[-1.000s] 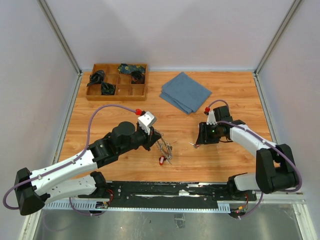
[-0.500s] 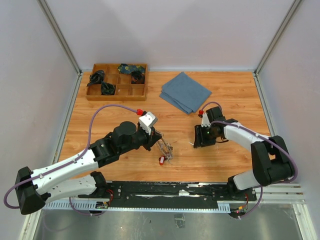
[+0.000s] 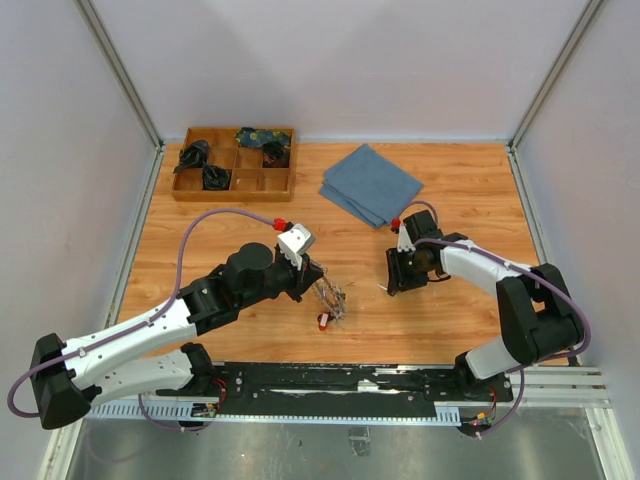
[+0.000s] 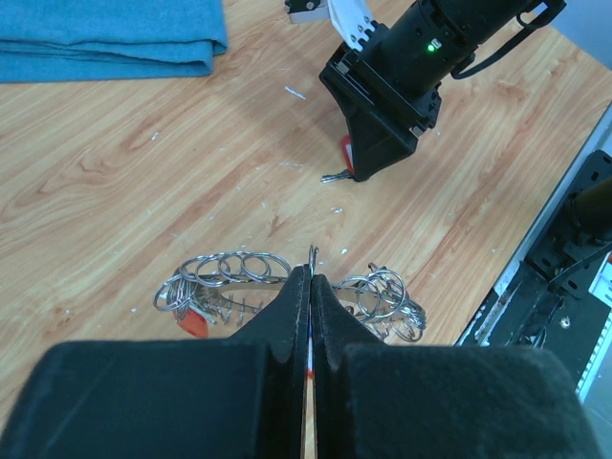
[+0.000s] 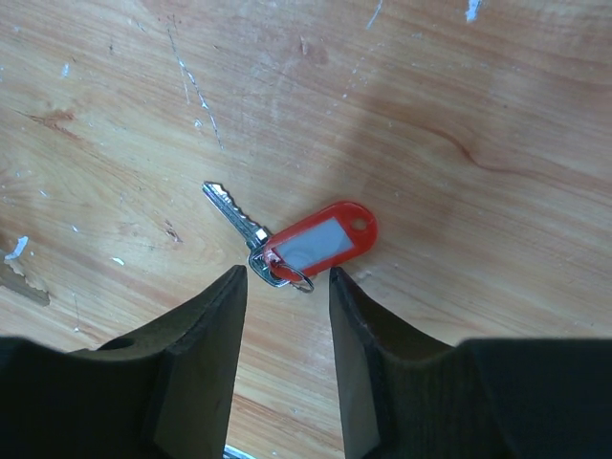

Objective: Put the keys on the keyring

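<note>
My left gripper [image 4: 312, 277] is shut on the thin wire of the keyring [image 4: 313, 254]. Bunches of silver keys and small rings hang from it on both sides [image 4: 387, 292], with a red tag [image 4: 194, 322] at the left. In the top view the gripper [image 3: 312, 276] holds this bunch [image 3: 331, 298] just above the table. My right gripper [image 5: 287, 273] is open and points down over a loose silver key [image 5: 232, 213] with a red tag [image 5: 322, 239] lying flat on the wood. The key's ring end lies between the fingertips. The right gripper also shows in the top view [image 3: 393, 285].
A folded blue cloth [image 3: 371, 185] lies behind the right gripper. A wooden compartment tray [image 3: 234, 163] with dark bundles stands at the back left. The black rail [image 3: 330, 380] runs along the near edge. Grey walls close in the table on three sides.
The right arm has shifted a little to the left and its wrist has turned. The left arm and the keyring have not moved.
</note>
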Motion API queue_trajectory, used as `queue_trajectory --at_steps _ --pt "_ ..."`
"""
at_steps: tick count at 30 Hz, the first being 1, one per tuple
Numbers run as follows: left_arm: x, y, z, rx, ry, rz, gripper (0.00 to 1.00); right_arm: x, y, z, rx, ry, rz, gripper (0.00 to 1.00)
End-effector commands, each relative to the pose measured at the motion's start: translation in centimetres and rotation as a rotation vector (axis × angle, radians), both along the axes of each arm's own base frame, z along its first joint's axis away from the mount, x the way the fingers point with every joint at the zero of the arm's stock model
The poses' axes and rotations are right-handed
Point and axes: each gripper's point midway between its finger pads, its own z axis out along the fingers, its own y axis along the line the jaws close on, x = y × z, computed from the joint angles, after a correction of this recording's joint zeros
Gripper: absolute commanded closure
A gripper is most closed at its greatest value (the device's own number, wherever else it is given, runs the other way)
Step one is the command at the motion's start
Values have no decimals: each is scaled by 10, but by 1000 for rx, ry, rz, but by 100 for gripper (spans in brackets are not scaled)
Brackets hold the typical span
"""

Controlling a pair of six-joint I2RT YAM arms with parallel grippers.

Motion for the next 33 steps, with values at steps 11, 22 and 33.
queue_trajectory --at_steps 11,22,33 --pt "5 -6 40 -94 -73 -4 99 -19 -9 -15 -89 78 38 78" --pt "5 -4 39 -91 -72 2 99 -12 -1 -5 -38 20 53 96" --pt "7 -4 51 -125 -103 10 99 7 18 83 131 -330 161 99"
